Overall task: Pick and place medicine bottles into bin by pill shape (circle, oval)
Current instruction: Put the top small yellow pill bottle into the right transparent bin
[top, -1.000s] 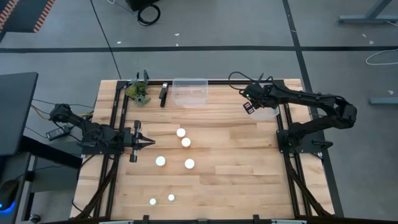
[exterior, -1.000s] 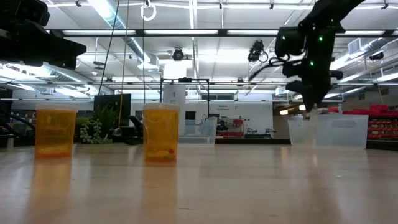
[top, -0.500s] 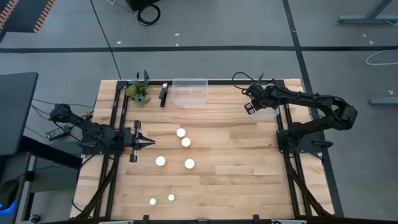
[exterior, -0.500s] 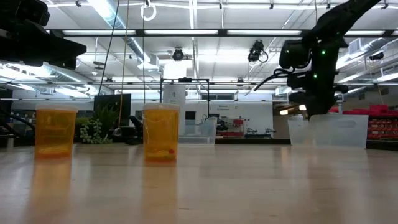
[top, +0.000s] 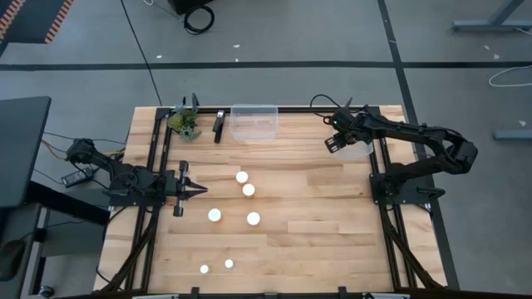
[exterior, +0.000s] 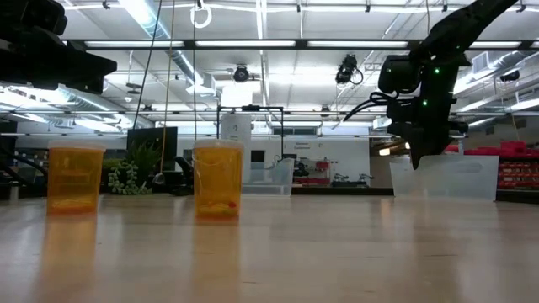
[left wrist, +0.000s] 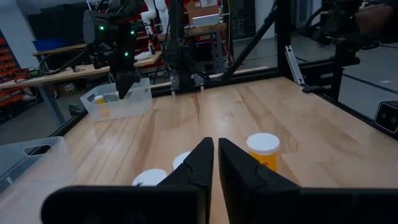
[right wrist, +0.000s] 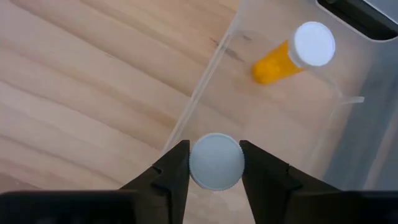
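Note:
My right gripper [top: 332, 144] is shut on a medicine bottle with a white cap [right wrist: 216, 163]. It holds the bottle over the near edge of a clear bin [top: 359, 150] at the table's right back. One orange bottle [right wrist: 295, 53] stands upright inside that bin. Several white-capped bottles stand mid-table, among them two [top: 241, 176] [top: 248, 190] close together and two small ones [top: 204, 269] [top: 229, 264] near the front. My left gripper [top: 199, 190] is shut and empty at the left, pointing at the group. In the low view the right gripper [exterior: 418, 151] hangs by the bin [exterior: 446, 177].
A second clear bin [top: 253, 122] stands at the back middle. A small plant [top: 184, 123] and a dark object [top: 219, 124] sit at the back left. Black frame rails [top: 162, 166] run along both sides of the wooden table.
My right gripper has shifted slightly at the bin's edge with the bottle still in it. The left arm and the standing bottles have not moved.

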{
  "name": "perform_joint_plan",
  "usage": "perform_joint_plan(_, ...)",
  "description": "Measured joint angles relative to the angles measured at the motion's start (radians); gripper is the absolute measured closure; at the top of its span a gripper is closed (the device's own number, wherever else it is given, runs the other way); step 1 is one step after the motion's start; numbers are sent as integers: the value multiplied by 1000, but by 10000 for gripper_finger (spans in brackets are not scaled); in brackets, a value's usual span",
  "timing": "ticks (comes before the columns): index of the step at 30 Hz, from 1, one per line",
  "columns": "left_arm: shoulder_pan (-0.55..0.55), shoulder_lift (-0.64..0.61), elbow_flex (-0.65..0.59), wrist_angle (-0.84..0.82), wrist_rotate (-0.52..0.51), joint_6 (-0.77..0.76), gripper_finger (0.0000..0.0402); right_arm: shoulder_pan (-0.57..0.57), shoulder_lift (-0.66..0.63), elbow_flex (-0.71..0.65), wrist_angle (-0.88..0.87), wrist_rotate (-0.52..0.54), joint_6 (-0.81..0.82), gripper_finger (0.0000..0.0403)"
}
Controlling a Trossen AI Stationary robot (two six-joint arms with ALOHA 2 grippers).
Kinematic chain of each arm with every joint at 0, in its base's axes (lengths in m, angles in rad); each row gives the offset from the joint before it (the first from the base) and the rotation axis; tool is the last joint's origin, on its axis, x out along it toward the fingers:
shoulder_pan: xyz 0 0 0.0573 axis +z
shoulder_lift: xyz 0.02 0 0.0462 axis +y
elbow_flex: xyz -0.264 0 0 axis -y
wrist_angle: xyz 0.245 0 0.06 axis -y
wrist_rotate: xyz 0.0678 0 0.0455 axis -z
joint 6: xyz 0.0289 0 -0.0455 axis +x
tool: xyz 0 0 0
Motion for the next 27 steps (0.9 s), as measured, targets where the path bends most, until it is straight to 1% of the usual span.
perform_joint_plan(5, 0, 0, 0, 0, 0, 0, 368, 1, 0, 0, 0, -2, 0, 250)
perform_joint_plan(13, 0, 0, 0, 0, 0, 0, 378, 3, 0, 0, -1, -9, -1, 248)
perform_joint_plan(22, 0, 0, 0, 0, 0, 0, 366, 3, 0, 0, -1, -16, -15, 248)
perform_joint_plan(27, 0, 0, 0, 0, 0, 0, 370, 3, 0, 26, -9, -17, -20, 247)
